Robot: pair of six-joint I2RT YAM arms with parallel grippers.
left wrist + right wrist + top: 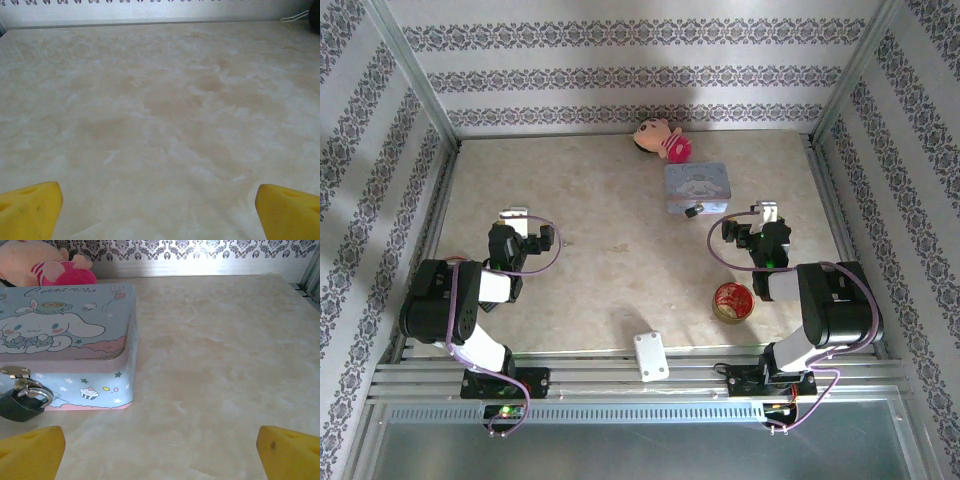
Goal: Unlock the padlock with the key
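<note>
The small dark padlock (pixel 21 405) hangs by its thin shackle from the metal hasp (pixel 15 372) on the front of the pale-blue cartoon tin (pixel 70 325). From above, the padlock (pixel 694 211) is a dark speck at the tin's (pixel 696 185) near edge. My right gripper (pixel 160 460) is open, its yellow fingertips (pixel 32 455) low and wide apart, with the padlock to the front left of them. That right gripper (pixel 748 222) hovers just right of the tin. Over bare table at the left, my left gripper (pixel 528 228) (pixel 160 215) is open with nothing between its fingers.
A pink plush doll (pixel 663 140) lies behind the tin. A round red tin (pixel 731 300) sits beside the right arm. A white flat block (pixel 649 355) rests on the table's near edge. Metal rails and patterned walls enclose the marble-look table (pixel 600 270).
</note>
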